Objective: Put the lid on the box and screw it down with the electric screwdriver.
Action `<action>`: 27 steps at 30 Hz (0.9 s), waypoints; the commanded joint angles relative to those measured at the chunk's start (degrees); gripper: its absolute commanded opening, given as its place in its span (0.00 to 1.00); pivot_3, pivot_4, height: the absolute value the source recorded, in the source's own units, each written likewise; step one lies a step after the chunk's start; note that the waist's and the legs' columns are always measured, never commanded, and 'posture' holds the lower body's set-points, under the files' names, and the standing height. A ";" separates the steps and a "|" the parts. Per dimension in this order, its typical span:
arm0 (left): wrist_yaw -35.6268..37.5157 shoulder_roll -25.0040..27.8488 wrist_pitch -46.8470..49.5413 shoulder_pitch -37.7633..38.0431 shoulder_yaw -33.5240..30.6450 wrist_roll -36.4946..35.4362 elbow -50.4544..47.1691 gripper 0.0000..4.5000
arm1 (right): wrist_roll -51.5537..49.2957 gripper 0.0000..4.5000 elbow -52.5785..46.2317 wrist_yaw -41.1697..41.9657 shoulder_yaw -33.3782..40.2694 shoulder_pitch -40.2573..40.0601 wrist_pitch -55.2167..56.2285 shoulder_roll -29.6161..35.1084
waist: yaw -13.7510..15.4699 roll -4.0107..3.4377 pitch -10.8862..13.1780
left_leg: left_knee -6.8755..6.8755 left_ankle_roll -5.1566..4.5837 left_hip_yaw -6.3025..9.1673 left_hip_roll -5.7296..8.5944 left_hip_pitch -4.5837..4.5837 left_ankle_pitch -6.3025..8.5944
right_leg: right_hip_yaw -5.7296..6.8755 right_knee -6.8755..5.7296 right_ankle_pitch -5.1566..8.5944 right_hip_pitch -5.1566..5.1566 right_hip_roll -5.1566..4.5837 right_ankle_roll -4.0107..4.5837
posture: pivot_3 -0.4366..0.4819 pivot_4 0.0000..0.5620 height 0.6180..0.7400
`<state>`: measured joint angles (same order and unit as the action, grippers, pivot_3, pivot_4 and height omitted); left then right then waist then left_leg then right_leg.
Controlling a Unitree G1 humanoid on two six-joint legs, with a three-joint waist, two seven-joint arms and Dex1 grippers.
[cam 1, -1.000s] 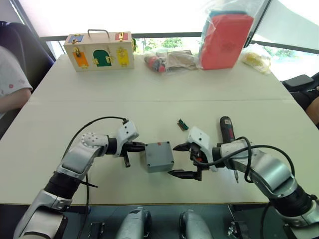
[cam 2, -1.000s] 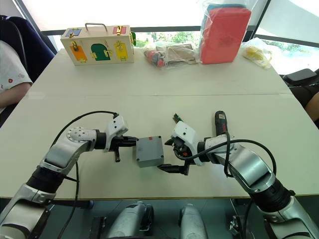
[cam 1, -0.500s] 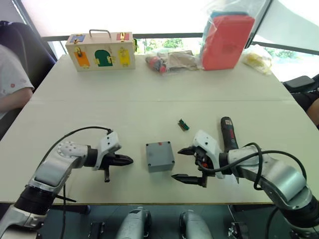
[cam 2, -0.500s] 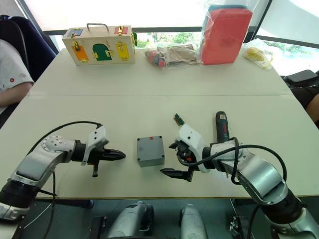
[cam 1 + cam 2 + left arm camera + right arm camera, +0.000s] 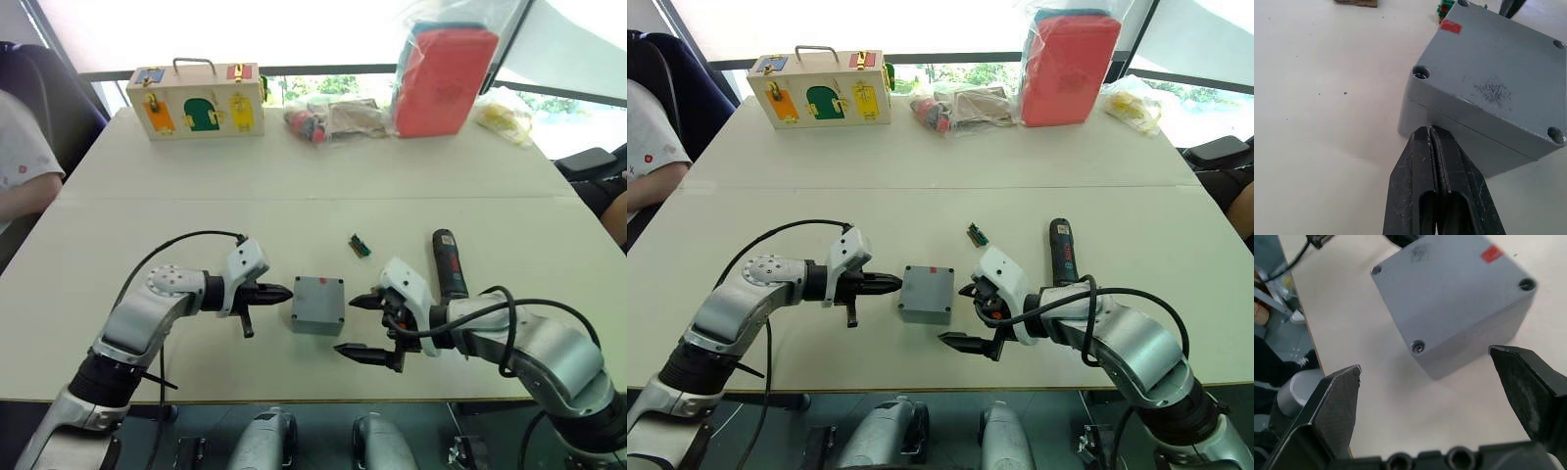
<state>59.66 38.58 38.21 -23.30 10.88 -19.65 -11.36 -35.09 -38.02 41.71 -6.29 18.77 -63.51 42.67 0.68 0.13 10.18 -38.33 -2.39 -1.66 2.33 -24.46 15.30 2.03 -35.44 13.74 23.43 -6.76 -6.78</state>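
Beside the box, left claw: left gripper [image 5: 280, 292] has its fingers pressed together with nothing between them; the tip hangs just off the box's left wall, close but seemingly apart from it
Beside the box, right claw: right gripper [image 5: 360, 327] gapes wide and empty; one finger [image 5: 1528, 395] stands off the box's right wall, the other [image 5: 1334, 404] nearer the table's front edge; both clear of the box
Box: box [image 5: 317, 305] sits on the table [image 5: 294, 211] between the two claws, with the lid [image 5: 1498, 73] already on it, flush, a red mark near its far edge; screw holes at the corners look unfilled, though too small to be sure
Box axis: roughly square, so no long axis; sits nearly square to the table, with one flat side toward the left claw
Screwdriver: screwdriver [image 5: 450, 266] lies on the table right of the box, beyond the right claw's wrist, untouched
Screwdriver axis: long axis runs from far to near; butt away from the robot; the bit end seems hidden behind the right arm
Nearer arm: right arm is clearly nearer the screwdriver; the left is across the box from it
Coming move, as I judge: right claw must swing outward and away from the box to take the screwdriver across its barrel; left claw is placed to steady the box
Bit holder: small green piece [image 5: 360, 245] lies just behind the box, apart from it
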 commanded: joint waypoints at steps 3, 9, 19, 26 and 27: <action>3.16 4.00 2.20 -3.33 -4.69 -4.48 -2.74 0.00 | -5.48 0.99 9.14 3.87 13.46 7.63 2.74 1.69 | 0.04 0.00 0.00 | 0.00 0.00 0.00 -0.01 0.03 0.00 | 0.02 -0.01 0.00 -0.02 0.01 0.00 | 0.48 0.27 1.00; 1.34 2.87 7.53 -8.70 -10.30 -11.48 -2.48 0.00 | 9.36 0.99 34.86 0.70 6.44 16.04 21.03 -3.55 | -0.09 0.04 -0.02 | -0.02 0.03 -0.01 0.00 0.06 -0.02 | 0.03 0.01 0.01 -0.07 0.05 -0.01 | 0.48 0.27 1.00; -2.57 1.70 9.08 -7.78 -9.14 -11.79 -5.49 0.00 | 19.40 0.99 53.33 1.72 -0.06 21.68 34.98 -12.57 | -1.26 0.03 -0.01 | 0.00 0.34 -0.15 0.00 0.03 -0.22 | -0.06 -0.06 0.03 -0.01 0.07 -0.06 | 0.48 0.27 1.00; -3.44 1.65 8.68 -6.48 -8.53 -11.50 -6.01 0.00 | 22.09 0.65 53.27 1.69 -1.46 20.76 35.49 -14.57 | -1.36 0.03 -0.01 | 0.00 0.37 -0.13 0.00 0.03 -0.24 | -0.08 -0.26 0.03 0.01 0.07 -0.06 | 0.48 0.27 1.00; -3.44 1.66 8.56 -6.45 -8.41 -11.46 -5.90 0.00 | 22.27 0.54 53.31 1.68 -1.40 20.68 35.43 -14.86 | -1.36 0.03 -0.01 | 0.00 0.38 -0.13 0.00 0.04 -0.24 | -0.08 -0.27 0.03 0.02 0.07 -0.06 | 0.48 0.27 1.00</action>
<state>56.44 40.04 47.31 -29.58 2.79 -30.71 -15.77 -13.43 16.45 43.26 -8.00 39.38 -29.27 28.17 -0.68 0.16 10.17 -38.33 -2.01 -1.79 2.33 -24.43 15.05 1.95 -35.72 13.77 23.45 -6.69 -6.84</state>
